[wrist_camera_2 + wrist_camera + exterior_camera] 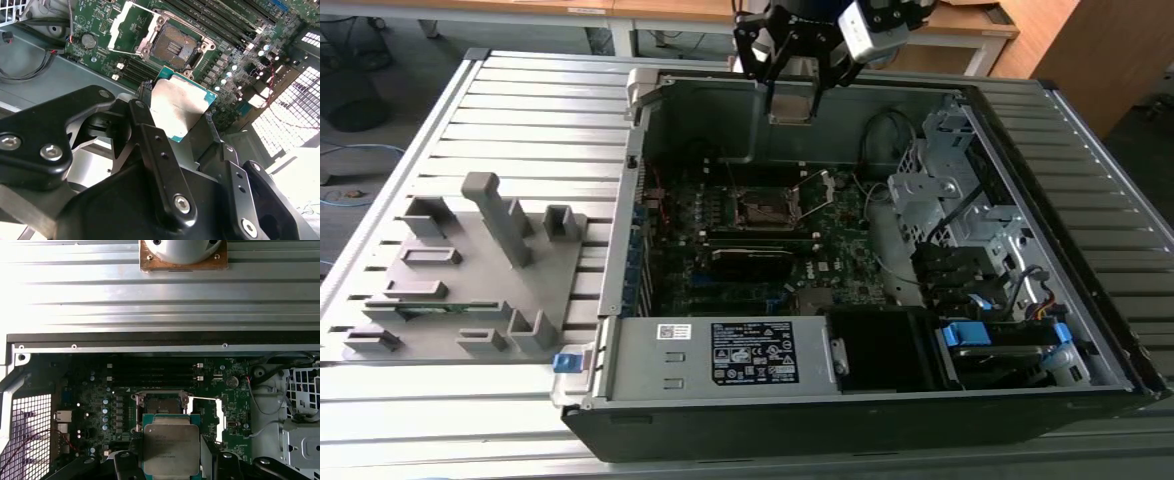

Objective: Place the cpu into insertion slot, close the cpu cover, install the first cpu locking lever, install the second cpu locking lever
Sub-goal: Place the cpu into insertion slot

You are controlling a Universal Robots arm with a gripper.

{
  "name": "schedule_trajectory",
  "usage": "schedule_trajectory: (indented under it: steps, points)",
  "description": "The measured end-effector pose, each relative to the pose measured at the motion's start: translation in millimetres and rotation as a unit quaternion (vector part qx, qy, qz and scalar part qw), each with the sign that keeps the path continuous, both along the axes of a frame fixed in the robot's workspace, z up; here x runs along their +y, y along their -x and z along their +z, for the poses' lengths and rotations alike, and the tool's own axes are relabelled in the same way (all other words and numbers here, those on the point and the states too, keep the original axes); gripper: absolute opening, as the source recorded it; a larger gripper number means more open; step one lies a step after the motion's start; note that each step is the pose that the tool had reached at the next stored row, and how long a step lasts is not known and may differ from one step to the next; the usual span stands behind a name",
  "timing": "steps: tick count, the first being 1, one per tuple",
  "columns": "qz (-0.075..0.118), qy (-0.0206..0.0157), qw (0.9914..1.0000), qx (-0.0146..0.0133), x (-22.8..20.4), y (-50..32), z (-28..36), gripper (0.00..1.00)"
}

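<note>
The claw [177, 105] is clamped on the cpu's [171, 449] opposite edges, holding it above the board and apart from the open slot [172, 47], with the cover [117, 25] swung back. The chip looks light, stiff and fragile, so gripping it by the edges seems safest.

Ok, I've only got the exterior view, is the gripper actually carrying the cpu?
Observer: Yes, in both wrist views the gripper is shut on the cpu, pinched by two opposite edges.
Operator: Is the insertion slot free?
Observer: Yes, the second wrist view shows the insertion slot empty, its contacts bare.
Operator: And the cpu cover?
Observer: In the first wrist view the cpu cover lies swung open beside the slot.
</note>
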State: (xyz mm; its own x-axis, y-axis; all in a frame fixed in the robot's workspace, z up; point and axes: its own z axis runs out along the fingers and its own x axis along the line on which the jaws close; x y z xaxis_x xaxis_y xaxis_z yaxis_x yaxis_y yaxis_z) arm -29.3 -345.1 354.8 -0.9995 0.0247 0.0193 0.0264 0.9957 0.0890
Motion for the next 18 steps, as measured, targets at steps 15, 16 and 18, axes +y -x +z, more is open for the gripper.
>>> schedule_trajectory:
  steps: [15, 16, 18]
  points:
    - [0.000, -0.0001, 1.00000, -0.0001, 0.0, 0.0, -2.7, 0.54]
    - [0.000, -0.0001, 1.00000, -0.0001, -0.1, 0.0, -3.5, 0.54]
    - [0.000, 0.0000, 1.00000, -0.0002, 0.0, 0.0, -5.4, 0.54]
